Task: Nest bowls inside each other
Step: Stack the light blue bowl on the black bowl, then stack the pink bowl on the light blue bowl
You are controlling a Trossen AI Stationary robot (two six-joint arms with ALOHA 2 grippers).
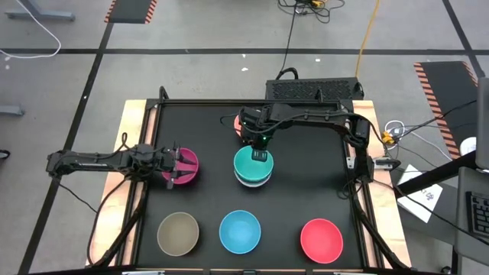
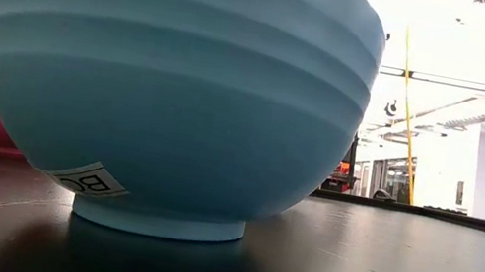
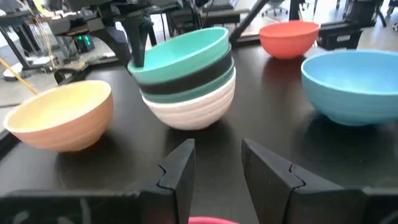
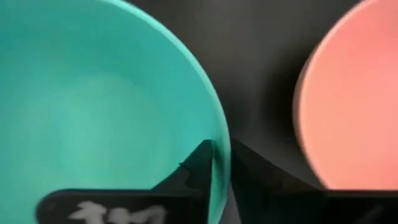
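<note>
Right claw [image 1: 260, 154] pinches the far rim of the teal bowl [image 1: 252, 163], seated tilted on the mid-desk stack; it should level the bowl before letting go, while left claw [image 1: 176, 166], spread, hovers over the magenta bowl [image 1: 188, 169].

Room: grey floor [image 1: 69, 84] crossed by dark tape lines; orange-and-black hazard mats [image 1: 130, 9] at its edges. Yellow cable [image 1: 370, 34] and black cables trailing behind the bench [image 1: 206, 130], black-topped with wooden rim. Low view: white walls, bright ceiling lights [image 2: 459, 44].
</note>
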